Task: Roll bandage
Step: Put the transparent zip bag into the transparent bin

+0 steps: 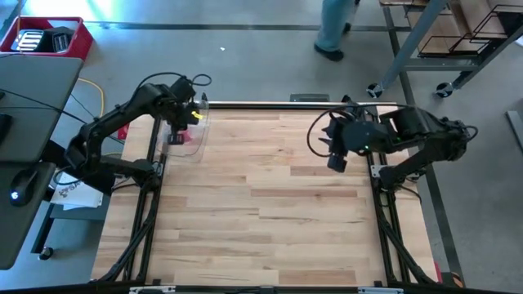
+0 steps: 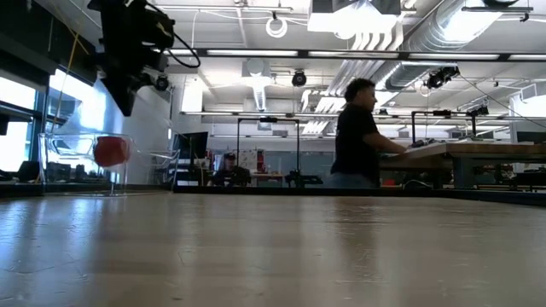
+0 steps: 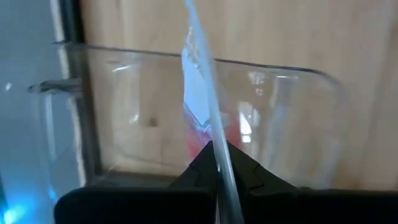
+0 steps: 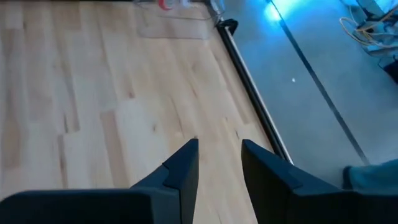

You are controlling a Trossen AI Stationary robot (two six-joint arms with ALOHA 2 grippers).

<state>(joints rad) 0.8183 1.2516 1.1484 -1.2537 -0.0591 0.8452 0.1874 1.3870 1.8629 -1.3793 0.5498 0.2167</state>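
The red bandage (image 2: 111, 151) is a small roll inside a clear plastic container (image 2: 85, 162) at the table's far left. It shows as a red patch behind the clear plastic in the left wrist view (image 3: 198, 142). My left gripper (image 1: 176, 132) points down over the container (image 1: 194, 135), with its fingers closed together on a clear plastic edge. My right gripper (image 4: 217, 155) is open and empty, above the bare table at the far right (image 1: 337, 157). My left gripper has a thin clear plastic edge (image 3: 214, 134) running between its two closed fingers (image 3: 242, 171), coming at it from above. Whether this edge is the container's wall or a loose sheet, I cannot tell. It does not touch the red bandage.
The wooden table (image 1: 270, 212) lies bare between the two arms. A person (image 2: 358, 128) stands beyond the table's far edge, and a red bin (image 1: 49, 39) sits off the table at the far left.
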